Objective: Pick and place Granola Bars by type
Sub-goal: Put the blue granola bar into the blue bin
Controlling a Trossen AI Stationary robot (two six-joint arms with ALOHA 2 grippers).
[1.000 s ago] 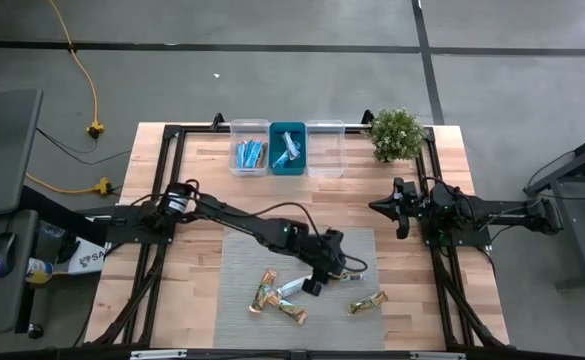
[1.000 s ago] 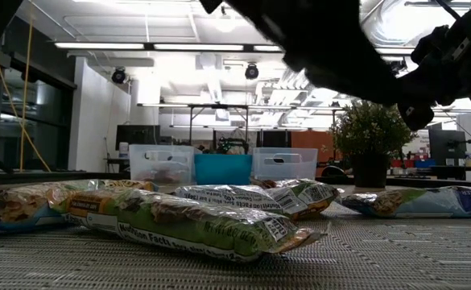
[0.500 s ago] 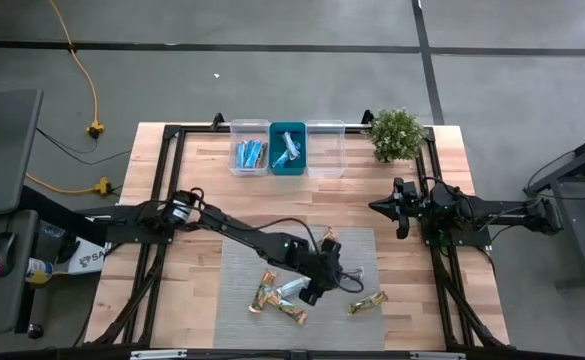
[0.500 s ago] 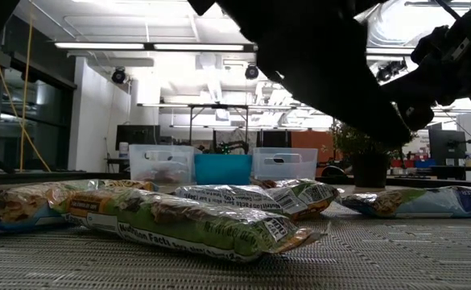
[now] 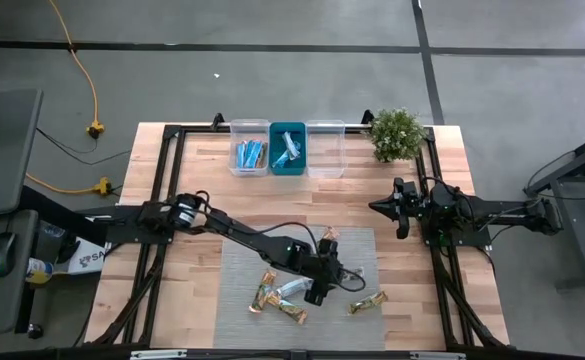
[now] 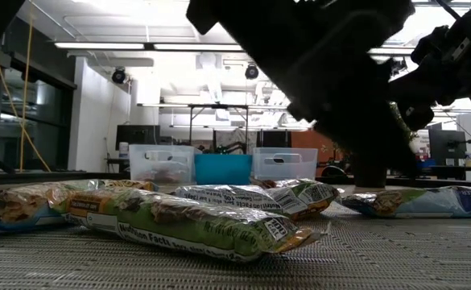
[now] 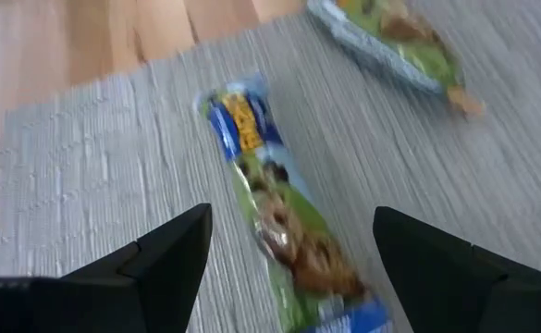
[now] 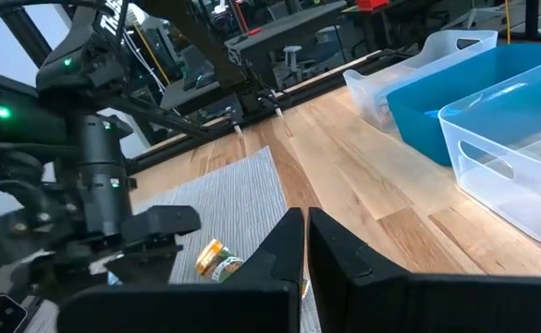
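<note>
we see the left gripper (image 5: pixel 314 292) low over the grey woven mat (image 5: pixel 240 262), fingers spread wide and empty, straddling a green-and-tan wrapped granola bar (image 7: pixel 279 211) with blue ends in the left wrist view. whether a finger touches the wrapper we cannot tell. a second green wrapped bar (image 7: pixel 390 42) lies further along the mat in that same view.

vs a second ago: the left arm has reached further down over the mat, and the gripper is still over the same loose bars. in the low view the dark arm mass now fills more of the upper right, hiding most of the plant pot it only partly covered before. the bars themselves have not shifted.

from the high view, near to far: two tan-green bars (image 5: pixel 272 296) and one silvery light-blue bar clustered at the mat's front left, one more bar (image 5: pixel 368 301) at the front right, one small orange-tan bar (image 5: pixel 329 240) near the mat's back edge by the arm. further back, on the wooden table (image 5: pixel 197 165), three small bins in a row: a clear bin (image 5: pixel 249 150) holding bright blue bars, a teal bin (image 5: pixel 288 150) holding silvery light-blue bars, a clear bin (image 5: pixel 325 148) next to it. a small green potted plant (image 5: pixel 396 133) sits to their right.

the right gripper (image 5: pixel 402 209) waits at the table's right side, well apart from the mat, its fingers pressed together.
</note>
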